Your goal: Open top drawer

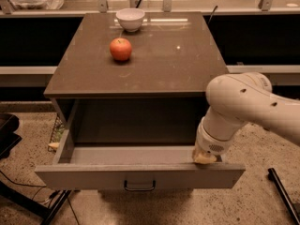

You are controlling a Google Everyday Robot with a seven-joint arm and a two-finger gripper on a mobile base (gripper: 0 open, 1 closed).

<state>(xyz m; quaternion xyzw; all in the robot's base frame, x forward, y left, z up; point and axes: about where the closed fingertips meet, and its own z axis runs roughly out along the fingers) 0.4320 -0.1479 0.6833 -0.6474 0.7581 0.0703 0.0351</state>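
The top drawer [140,175] stands pulled far out from under the brown cabinet top. Its flat grey front faces me with a small dark loop handle [139,187] at its centre, and its deep grey box interior [133,153] shows no contents. My gripper [205,157] hangs from the white arm at the drawer's right end, its tip touching the top edge of the front panel, right of the handle. The lower drawers are hidden behind the open front.
A red apple [121,48] and a white bowl [130,18] sit on the cabinet top [164,60]. Black stand legs [28,198] lie on the speckled floor at lower left. A dark rod [283,196] lies at lower right.
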